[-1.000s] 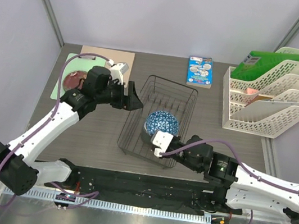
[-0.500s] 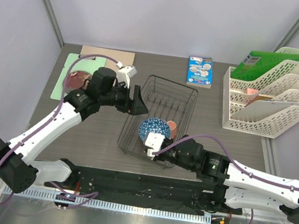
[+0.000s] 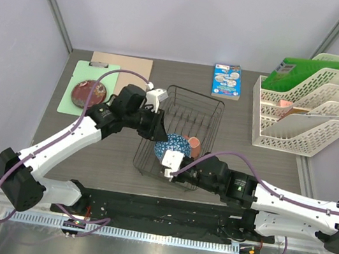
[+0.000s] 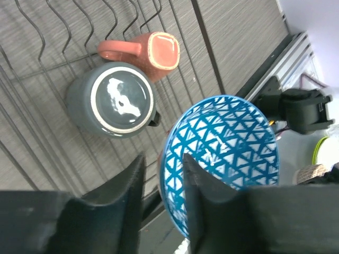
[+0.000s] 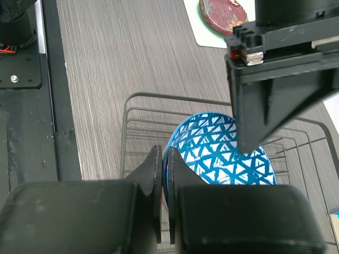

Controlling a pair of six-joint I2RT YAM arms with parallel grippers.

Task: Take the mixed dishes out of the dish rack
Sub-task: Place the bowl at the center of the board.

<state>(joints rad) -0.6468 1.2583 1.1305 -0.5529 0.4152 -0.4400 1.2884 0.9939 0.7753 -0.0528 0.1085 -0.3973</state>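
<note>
The left gripper (image 4: 162, 163) has its jaws half drawn together, one finger inside the bowl (image 4: 222, 153) and one outside, with the rim between them. A sliver of space shows beside the outer finger in the left wrist view, so I judge it not yet clamped. The right gripper (image 5: 163, 154) is pinched tight on the opposite edge of the same rim and carries the bowl tilted up, its blue inside facing the left wrist camera.

A second ago the left gripper hung wide open left of the dish rack (image 3: 192, 107). It has since swung right into the middle of the top view, and its jaws have narrowed. Over the same second the right arm has drawn the bowl toward the rack's lower-left corner to meet it. This reads as a handover from right to left.

Below the bowl, the grey-green mug (image 4: 117, 99) and the pink cup (image 4: 153, 50) sit just beside each other on the rack wires, so two dishes remain. The dark red plate (image 3: 88, 92) already lies on the green mat (image 3: 73, 104) at the upper left, probably where the bowl is bound.
</note>
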